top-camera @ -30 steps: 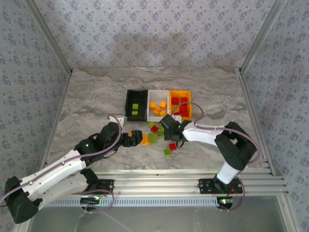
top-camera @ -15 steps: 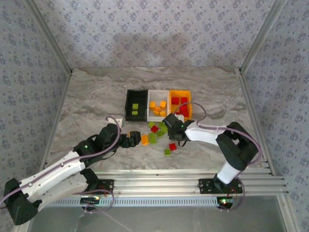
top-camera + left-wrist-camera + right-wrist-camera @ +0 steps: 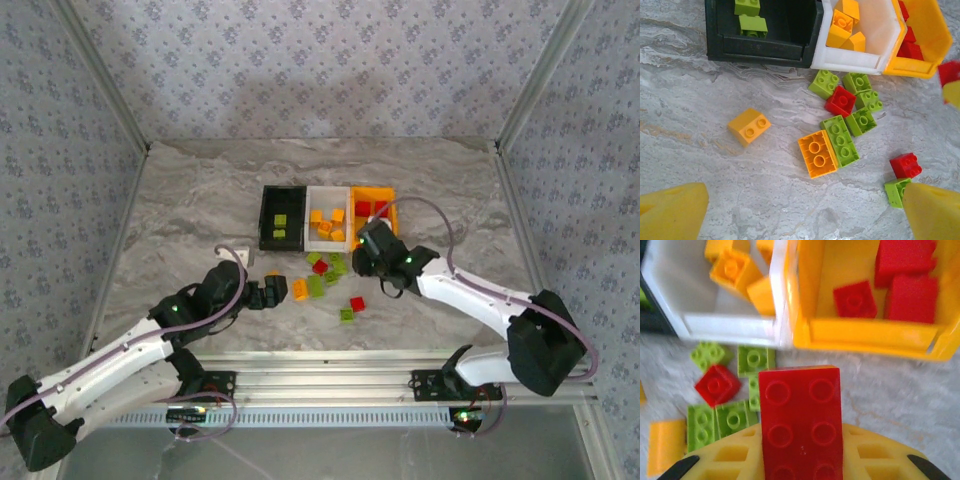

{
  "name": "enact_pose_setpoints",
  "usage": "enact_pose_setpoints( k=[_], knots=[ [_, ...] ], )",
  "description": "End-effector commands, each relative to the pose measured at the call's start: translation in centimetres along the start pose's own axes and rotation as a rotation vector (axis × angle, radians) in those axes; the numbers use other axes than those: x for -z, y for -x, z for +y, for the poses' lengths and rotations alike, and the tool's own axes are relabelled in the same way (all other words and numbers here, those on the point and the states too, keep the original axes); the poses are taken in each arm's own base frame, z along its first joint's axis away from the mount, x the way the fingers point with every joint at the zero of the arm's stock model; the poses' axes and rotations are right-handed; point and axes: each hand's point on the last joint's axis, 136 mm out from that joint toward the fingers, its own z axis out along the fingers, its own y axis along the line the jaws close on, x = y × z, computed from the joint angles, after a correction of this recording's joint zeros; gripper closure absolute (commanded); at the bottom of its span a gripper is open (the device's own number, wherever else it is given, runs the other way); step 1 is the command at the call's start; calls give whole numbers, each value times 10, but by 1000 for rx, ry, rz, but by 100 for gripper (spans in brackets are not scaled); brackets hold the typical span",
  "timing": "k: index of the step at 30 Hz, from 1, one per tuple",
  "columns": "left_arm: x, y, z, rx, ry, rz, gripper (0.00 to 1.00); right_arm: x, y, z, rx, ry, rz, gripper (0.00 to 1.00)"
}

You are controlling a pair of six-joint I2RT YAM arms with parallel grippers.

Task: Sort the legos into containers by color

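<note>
Legos [image 3: 841, 100] strewn over the marble tabletop [image 3: 180, 200] just short of three bins, with more already binned.

Nearest, at the left gripper [image 3: 275, 292]: spread wide, yellow fingers [image 3: 670, 210] in the two lower corners of the wrist view, nothing between them. Parked in the same spot as a second ago, just beside the loose pile.

Across the pile, by count: six lime green bricks [image 3: 840, 140], two orange-yellow bricks [image 3: 817, 153], two red bricks [image 3: 905, 165]. Same layout as before.

Beyond, at the right gripper [image 3: 366, 238]: clamped on a long red brick [image 3: 801, 422], studs up, poking forward from the fingers. Since a second ago, shifted off the pile and up to the near wall of the orange bin [image 3: 372, 190], elbow swung out to the right and down toward the near edge.

Farthest, in a row, side by side:
- black bin [image 3: 283, 200] on the left, with two green pieces [image 3: 752, 25]
- white bin [image 3: 327, 196] in the middle, with at least three orange-yellow pieces [image 3: 730, 270]
- orange bin on the right, with three red pieces [image 3: 855, 300] seen from the right wrist
</note>
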Motion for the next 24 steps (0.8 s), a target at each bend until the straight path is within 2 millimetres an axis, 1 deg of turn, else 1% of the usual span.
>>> enact_pose_setpoints(
  k=[1,5,8,9,11,15,20,22,24],
  knots=[
    [0,-1,5,7,18,-2,0,1,32,-6,-34,-15,-10,74],
    [2,0,5,6,16,-2,0,-22,68,-18,-104,-44,-17,74],
    [2,-1,5,6,13,0,0,-44,85,-26,-131,-81,4,73],
    [2,-2,5,5,10,4,0,-50,95,-27,-144,-89,9,73],
    [1,-3,3,1,-2,12,0,-62,102,-31,-165,-102,25,72],
    [0,-6,2,-5,-7,26,0,-79,109,-36,-205,-117,48,66],
    [0,-6,3,-15,-4,28,0,-87,113,-33,-223,-97,66,52],
    [0,-5,1,-20,-7,27,0,-84,117,-31,-224,-85,58,46],
    [1,-5,1,-25,-8,26,0,-75,124,-28,-224,-75,30,41]
  ],
)
